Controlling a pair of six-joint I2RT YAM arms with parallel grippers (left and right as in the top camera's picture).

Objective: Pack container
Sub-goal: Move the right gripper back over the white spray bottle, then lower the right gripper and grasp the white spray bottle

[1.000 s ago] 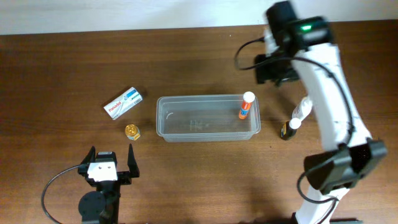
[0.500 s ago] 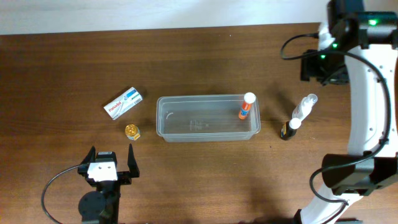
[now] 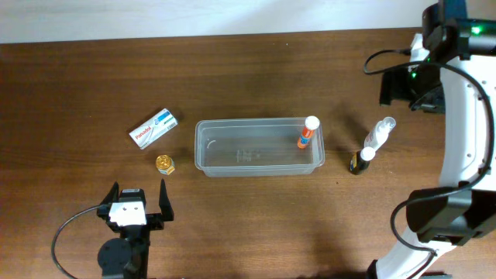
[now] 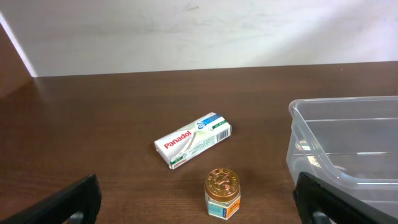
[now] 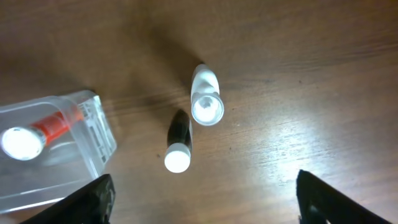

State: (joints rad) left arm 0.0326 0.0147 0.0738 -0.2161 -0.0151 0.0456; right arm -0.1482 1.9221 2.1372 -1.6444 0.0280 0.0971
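The clear container (image 3: 232,157) lies mid-table, and an orange glue stick (image 3: 307,132) with a white cap stands upright in its right end. My right gripper (image 3: 411,87) hovers high at the far right, open and empty. In the right wrist view the right gripper (image 5: 208,202) looks down on a white spray bottle (image 5: 206,96), a dark bottle (image 5: 178,142) and the container's corner (image 5: 93,134). My left gripper (image 3: 139,194) rests open near the front left edge. In its own view, the left gripper (image 4: 196,205) faces a gold-lidded jar (image 4: 222,194).
A white Panadol box (image 3: 153,129) lies left of the container, with the small jar (image 3: 164,163) just in front of it. The white spray bottle (image 3: 380,133) and the dark bottle (image 3: 359,160) stand right of the container. A pale wall runs along the table's far edge.
My right arm has swung from above the container's right end out to the far right, and its jaws have opened wider. The left arm has not moved.
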